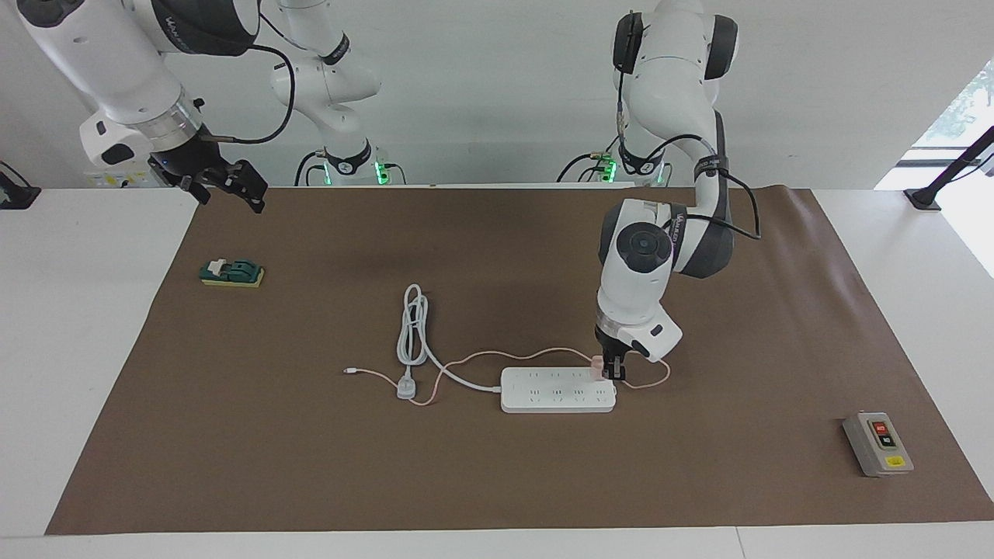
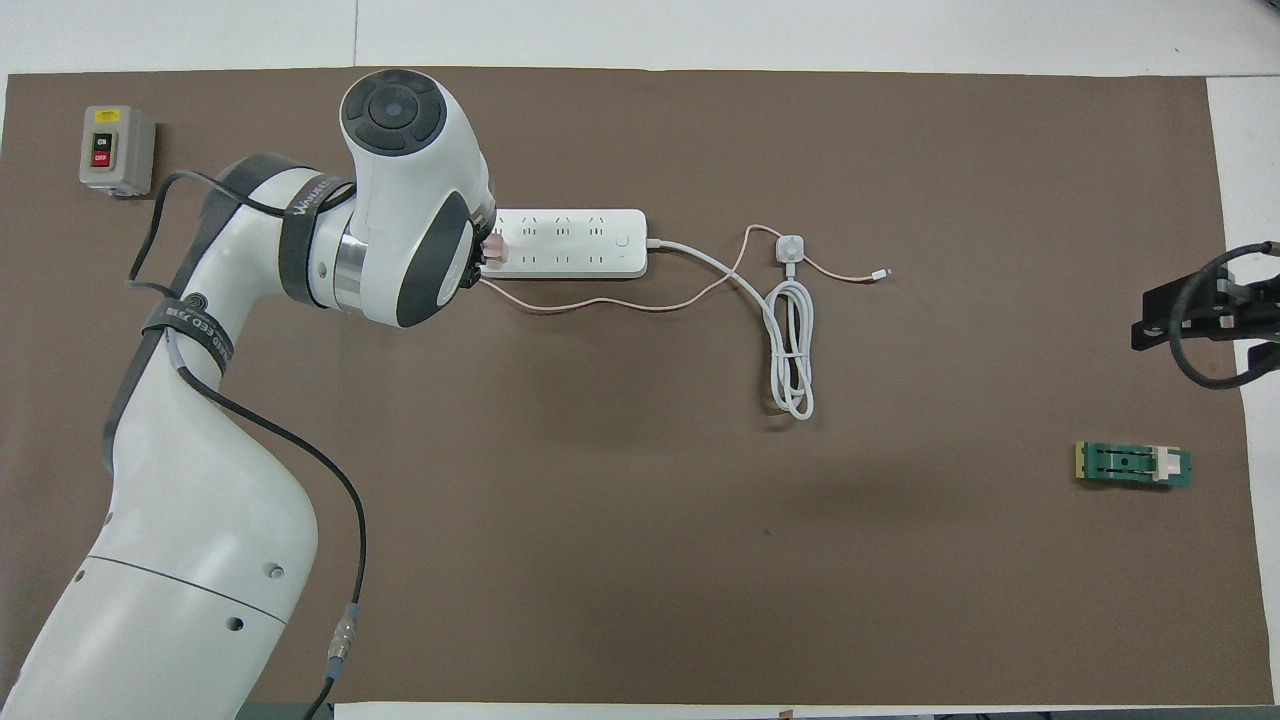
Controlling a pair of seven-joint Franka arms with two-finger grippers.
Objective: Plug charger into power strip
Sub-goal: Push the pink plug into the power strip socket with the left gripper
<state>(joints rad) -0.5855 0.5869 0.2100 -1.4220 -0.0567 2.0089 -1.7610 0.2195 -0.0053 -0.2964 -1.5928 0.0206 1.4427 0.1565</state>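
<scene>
Facing view: the left claw (image 1: 613,371) is clamped on the pink charger (image 1: 596,367), which sits on the power strip (image 1: 556,390) at that strip's 3 o'clock end. The right claw (image 1: 233,189), fingers spread, waits over the bench (image 1: 497,481) corner at 10 o'clock.

Overhead view: the charger (image 2: 492,245) shows at the strip's (image 2: 570,243) 9 o'clock end; the left arm hides its claw. The right claw (image 2: 1160,322) holds nothing.

The left gripper (image 1: 612,371) is clamped on the pink charger (image 1: 596,367), which sits on the power strip (image 1: 556,390) at its end toward the left arm (pink cable trailing over the mat); the right gripper (image 1: 233,189) waits, open, near the table's edge
</scene>
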